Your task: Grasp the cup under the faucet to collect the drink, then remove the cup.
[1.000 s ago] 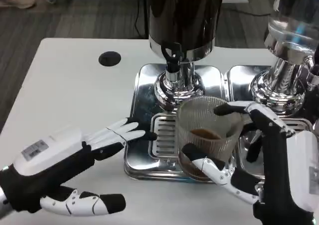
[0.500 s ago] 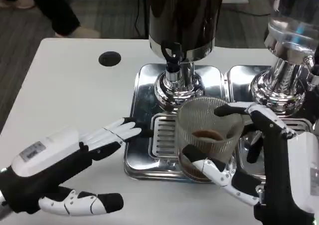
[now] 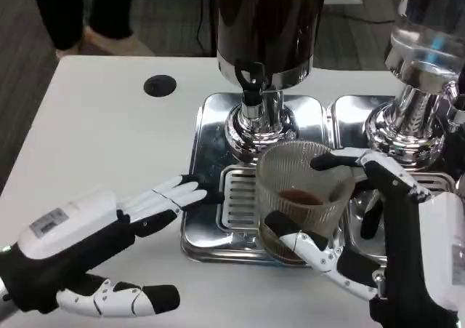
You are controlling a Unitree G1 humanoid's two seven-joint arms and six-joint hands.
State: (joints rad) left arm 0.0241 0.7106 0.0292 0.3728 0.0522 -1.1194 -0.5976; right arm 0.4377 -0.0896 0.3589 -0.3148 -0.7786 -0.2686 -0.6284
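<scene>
A clear ribbed cup (image 3: 298, 197) with brown drink in its bottom is held in the air above the left steel drip tray (image 3: 211, 128), just in front of the black faucet (image 3: 251, 81) of the dark drink dispenser (image 3: 265, 22). My right hand (image 3: 378, 233) grips the cup, thumb across its near side and fingers around the far rim. My left hand (image 3: 94, 244) lies over the table at the lower left with fingers spread, its fingertips at the tray's left edge, holding nothing.
A second dispenser (image 3: 429, 44) with clear liquid stands on its own tray at the right, close behind my right hand. A black round hole (image 3: 160, 86) marks the white table (image 3: 102, 146) at the back left. The floor lies beyond the far edge.
The cup and my right hand have barely moved. My left hand shifted slightly, staying by the tray's left edge.
</scene>
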